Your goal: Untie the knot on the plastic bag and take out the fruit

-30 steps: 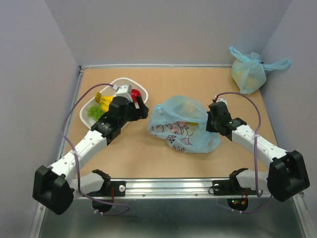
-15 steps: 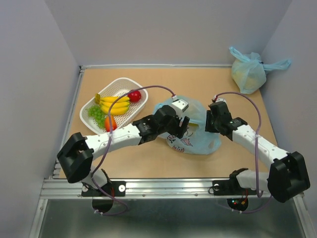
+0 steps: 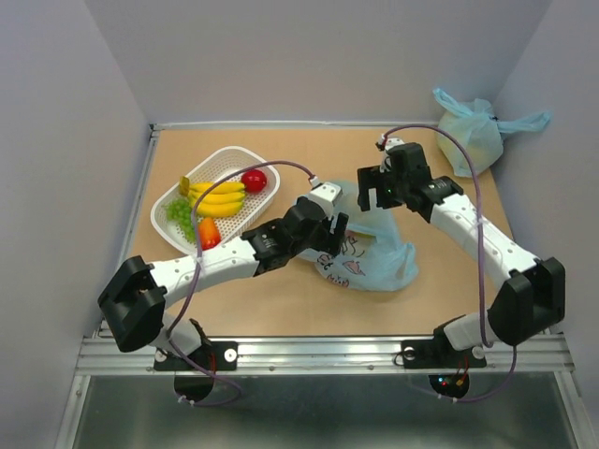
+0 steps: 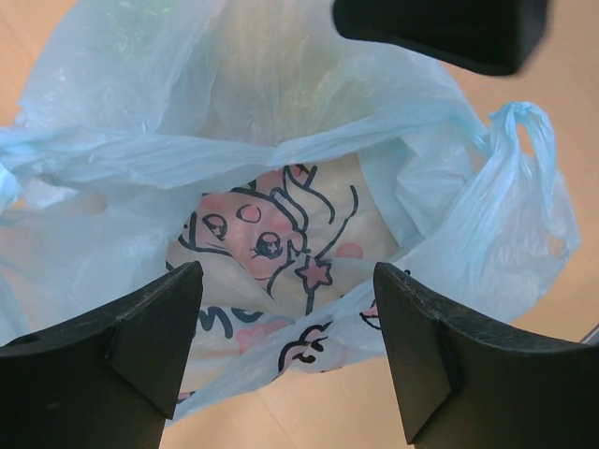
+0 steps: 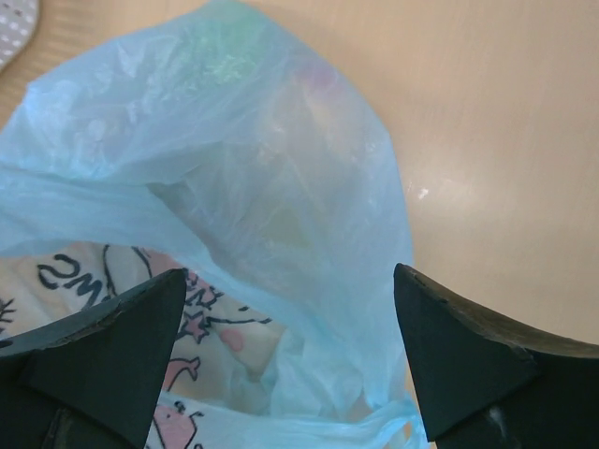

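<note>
The plastic bag (image 3: 379, 262), light blue with a cartoon girl print, lies crumpled mid-table. My left gripper (image 3: 334, 230) hovers open over its left part; in the left wrist view its fingertips (image 4: 178, 290) straddle the printed face of the bag (image 4: 271, 234). My right gripper (image 3: 372, 193) hangs open above the bag's far side, nothing between its fingers (image 5: 421, 309), the bag (image 5: 253, 140) below. The knot is not in view; one handle strip (image 4: 519, 122) lies loose. Fruit sits in the basket: banana bunch (image 3: 220, 198), red apple (image 3: 254, 181), green grapes (image 3: 181, 215), orange-red piece (image 3: 209, 232).
The white mesh basket (image 3: 270, 196) stands at the left. A plain tied light blue bag (image 3: 473, 136) rests in the far right corner. Grey walls close three sides; a metal rail (image 3: 318, 351) runs along the near edge.
My left arm swung from the basket across to the bag. My right gripper opened, letting go of the bag's right side, and moved away from me to the bag's far side.
</note>
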